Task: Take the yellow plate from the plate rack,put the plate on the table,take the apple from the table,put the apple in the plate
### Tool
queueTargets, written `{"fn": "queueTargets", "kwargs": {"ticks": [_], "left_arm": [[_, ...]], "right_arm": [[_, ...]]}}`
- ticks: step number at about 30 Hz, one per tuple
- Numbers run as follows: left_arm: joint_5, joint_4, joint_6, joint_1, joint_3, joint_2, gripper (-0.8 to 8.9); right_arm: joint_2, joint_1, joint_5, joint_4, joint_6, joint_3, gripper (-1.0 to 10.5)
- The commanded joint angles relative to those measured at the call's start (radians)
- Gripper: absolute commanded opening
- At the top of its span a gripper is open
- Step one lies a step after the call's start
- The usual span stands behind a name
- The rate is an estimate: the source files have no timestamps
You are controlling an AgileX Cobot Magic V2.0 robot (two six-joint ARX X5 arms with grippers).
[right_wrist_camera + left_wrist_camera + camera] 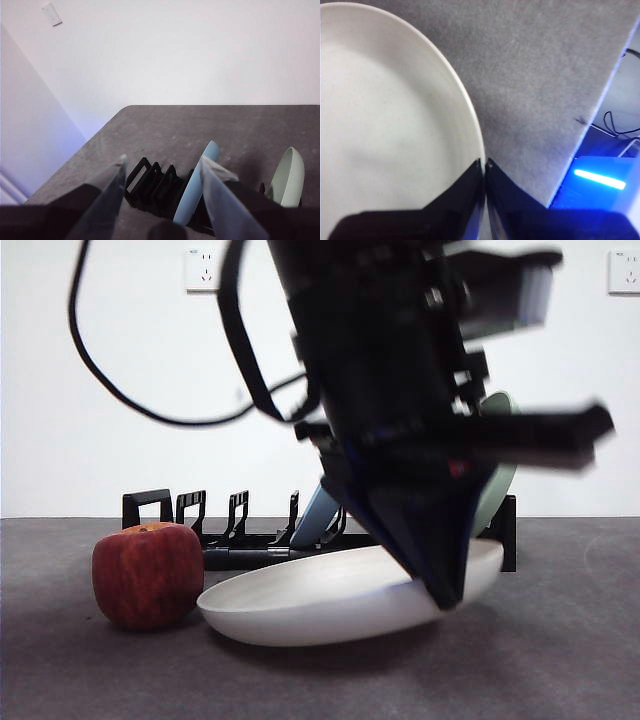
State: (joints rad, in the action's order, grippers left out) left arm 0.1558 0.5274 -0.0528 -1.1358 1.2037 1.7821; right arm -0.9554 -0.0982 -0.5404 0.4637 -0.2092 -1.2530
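yellow plate point(330, 600): matte cream, nearly off-white, only a faint yellow cast; plain, no pattern; a soft grey shadow across its inside in the left wrist view
apple point(148, 575): dark red with faint paler streaks, a yellow-orange patch round the stem
plate rack point(235, 530): solid black all over
table point(560, 660): dark grey, matte, finely speckled
light blue plate point(196, 182): pale sky blue, plain
pale green plate point(287, 177): soft washed-out green, plain
left gripper point(484, 165): black jaws
right gripper point(162, 172): jaws grey with a pale sheen
wall point(120, 455): plain white
wall sockets point(203, 270): white
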Motion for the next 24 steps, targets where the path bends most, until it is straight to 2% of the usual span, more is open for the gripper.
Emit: {"fn": "queueTargets", "kwargs": {"ticks": [1, 3, 4, 6, 8, 16, 24], "left_arm": [[0.000, -0.036, 0.005, -0.004, -0.005, 0.018, -0.07], [-0.003, -0.054, 0.004, -0.006, -0.005, 0.018, 0.14], [-0.002, -0.061, 0.005, -0.008, -0.005, 0.018, 0.55], [-0.003, -0.072, 0.004, -0.008, -0.005, 0.017, 2.39], [0.001, -0.078, 0.003, -0.005, -0.005, 0.017, 3.49], [0.013, -0.090, -0.008, 0.000, -0.005, -0.056, 3.46], [0.140, -0.093, -0.003, 0.075, -0.005, -0.296, 3.45]], "right_arm": [[-0.002, -0.001, 0.001, -0.006, 0.009, -0.003, 2.5], [-0.004, -0.001, 0.000, -0.006, 0.009, -0.003, 2.5], [-0.007, -0.001, 0.000, -0.007, 0.009, -0.003, 2.5], [-0.012, -0.001, -0.001, -0.007, 0.010, -0.003, 2.5], [-0.018, -0.001, -0.002, -0.007, 0.010, -0.003, 2.5], [-0.056, -0.009, -0.004, -0.007, 0.025, -0.021, 2.5], [-0.109, -0.098, 0.000, -0.006, 0.055, -0.078, 2.5]]}}
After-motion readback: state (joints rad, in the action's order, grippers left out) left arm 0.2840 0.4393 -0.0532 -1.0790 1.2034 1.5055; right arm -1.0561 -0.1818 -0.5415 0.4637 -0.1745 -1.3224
